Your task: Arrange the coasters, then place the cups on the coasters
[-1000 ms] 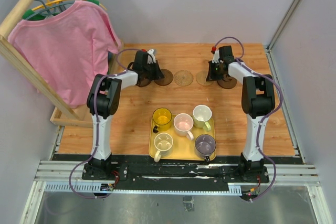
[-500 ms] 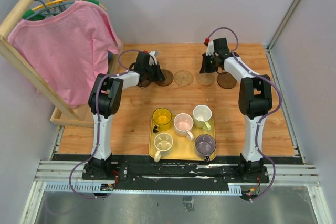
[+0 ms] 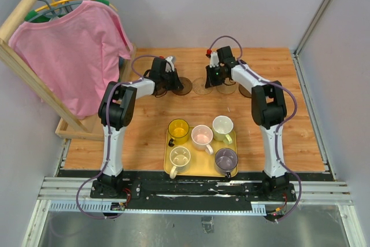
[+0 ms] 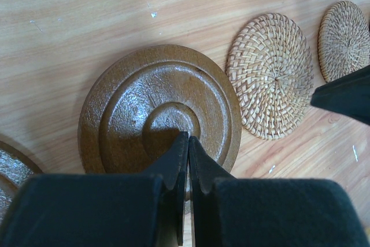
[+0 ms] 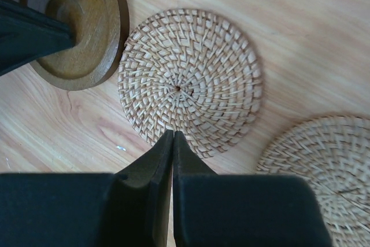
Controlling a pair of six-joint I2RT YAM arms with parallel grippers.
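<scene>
Several coasters lie in a row at the back of the table: a dark brown one [image 3: 180,85] [image 4: 159,111], a tan woven one [image 3: 202,85] [image 5: 191,79], a second woven one [image 3: 226,87] [image 5: 324,166] and a dark one [image 3: 248,90] behind the right arm. My left gripper [image 3: 165,77] [image 4: 188,140] is shut and empty, its tips over the dark coaster's centre. My right gripper [image 3: 213,79] [image 5: 173,135] is shut and empty at the woven coaster's near edge. The cups stand on the yellow tray [image 3: 201,161]: yellow [image 3: 178,128], pinkish [image 3: 202,136], green [image 3: 222,126], cream [image 3: 180,157] and purple [image 3: 226,158].
A pink shirt [image 3: 75,50] hangs on a wooden rack [image 3: 34,79] along the table's left side. A further dark coaster's edge [image 4: 8,169] shows at the left of my left gripper. The two grippers are close together over the coaster row.
My right gripper has swung left along the coaster row, from the right-hand coasters to the middle woven one. My left gripper has edged slightly right.
</scene>
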